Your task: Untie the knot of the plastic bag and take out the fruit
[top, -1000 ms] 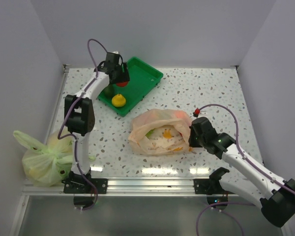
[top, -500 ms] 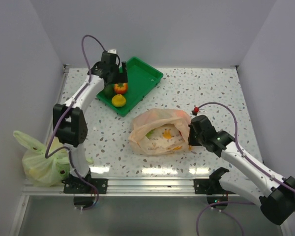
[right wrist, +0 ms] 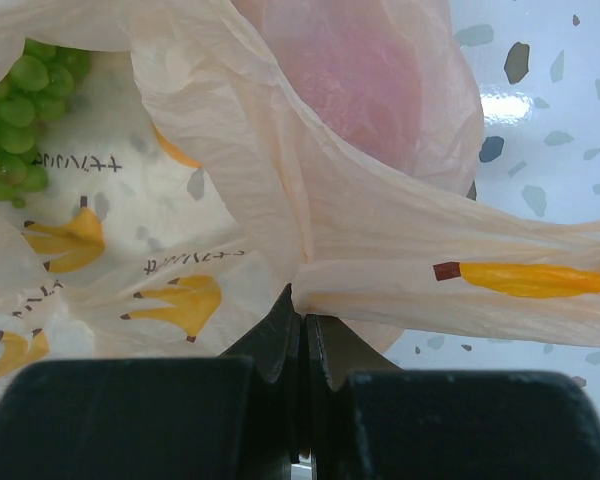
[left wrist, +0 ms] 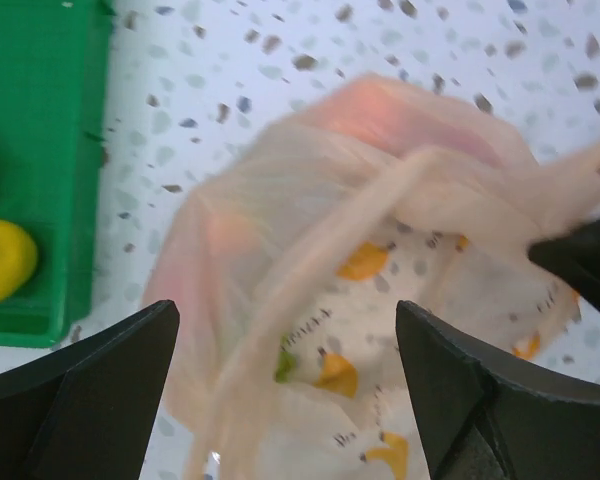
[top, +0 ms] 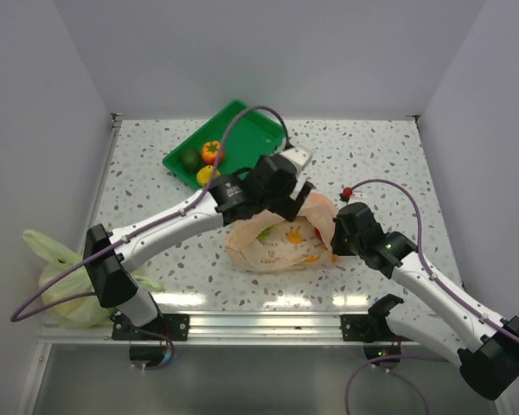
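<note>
The pale orange plastic bag (top: pixel 281 233) lies open in the middle of the table, with a green grape bunch (right wrist: pixel 20 90) and a peach-pink fruit (right wrist: pixel 365 75) showing through the film. No tied knot shows. My right gripper (top: pixel 336 233) is shut on the bag's right edge (right wrist: pixel 310 285). My left gripper (top: pixel 296 201) is open and empty, hovering over the bag's top (left wrist: pixel 380 230). An orange fruit (top: pixel 211 152), a yellow fruit (top: pixel 207 175) and a dark green fruit (top: pixel 189 159) sit in the green tray (top: pixel 251 130).
A tied yellow-green bag (top: pixel 80 281) with fruit lies at the table's near left edge. The tray also shows at the left of the left wrist view (left wrist: pixel 40 120). White walls close in the table on three sides.
My left arm has swung from the green tray to above the plastic bag, leaving the orange fruit in the tray. My right gripper has kept its hold on the bag.
</note>
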### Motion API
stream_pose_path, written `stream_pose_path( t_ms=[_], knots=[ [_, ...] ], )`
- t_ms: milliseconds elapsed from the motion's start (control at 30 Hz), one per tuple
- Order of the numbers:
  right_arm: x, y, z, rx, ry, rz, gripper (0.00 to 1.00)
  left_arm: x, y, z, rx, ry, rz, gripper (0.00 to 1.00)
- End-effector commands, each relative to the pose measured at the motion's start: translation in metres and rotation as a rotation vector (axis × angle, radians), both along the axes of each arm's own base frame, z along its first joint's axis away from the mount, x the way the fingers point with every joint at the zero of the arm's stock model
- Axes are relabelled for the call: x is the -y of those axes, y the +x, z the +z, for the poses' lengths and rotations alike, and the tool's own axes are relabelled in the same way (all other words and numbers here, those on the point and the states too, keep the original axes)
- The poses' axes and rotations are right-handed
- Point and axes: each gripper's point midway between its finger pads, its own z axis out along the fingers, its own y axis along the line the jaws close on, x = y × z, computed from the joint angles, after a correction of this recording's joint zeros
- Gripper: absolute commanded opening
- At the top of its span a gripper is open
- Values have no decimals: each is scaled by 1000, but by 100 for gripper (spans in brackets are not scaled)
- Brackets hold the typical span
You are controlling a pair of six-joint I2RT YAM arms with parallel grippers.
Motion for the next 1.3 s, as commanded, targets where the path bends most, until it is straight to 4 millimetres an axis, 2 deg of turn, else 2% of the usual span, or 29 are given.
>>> stream_pose_path(
  t_ms=[0, 67, 167, 267, 400, 500, 600, 700, 867, 1033, 1167, 1267],
  knots=[
    [-3, 3, 14, 35, 25, -3, 0, 9, -49, -16, 7, 157, -83, 95],
    [-2, 3, 12, 30, 23, -6, 0, 21, -76, -39, -35, 226, -139, 94],
    [-1, 2, 11, 28, 23, -7, 0, 26, -96, -71, -90, 293, -169, 91],
    [-1, 0, 9, 24, 25, -10, 0, 31, -105, -95, -137, 309, -195, 88],
    [0, -1, 7, 17, 22, -8, 0, 27, -97, -126, -145, 393, -179, 84],
    [1, -3, 4, 9, 18, -9, 0, 31, -86, -125, -148, 385, -151, 83],
    [3, -5, 3, 10, 17, -13, 0, 40, -76, -117, -148, 313, -147, 81],
    [4, -6, 2, 8, 19, -18, 0, 36, -65, -123, -195, 271, -130, 80],
    [5, -8, 0, 3, 13, -20, 0, 14, -46, -144, -237, 270, -70, 78],
    [5, -8, -2, 1, 12, -20, 0, 2, -47, -167, -249, 338, -64, 77],
    [5, -8, -2, -1, 12, -22, 0, -17, -34, -168, -185, 422, 3, 78],
    [5, -8, -2, 0, 13, -21, 0, -31, -23, -155, -114, 461, 76, 83]
  ],
)
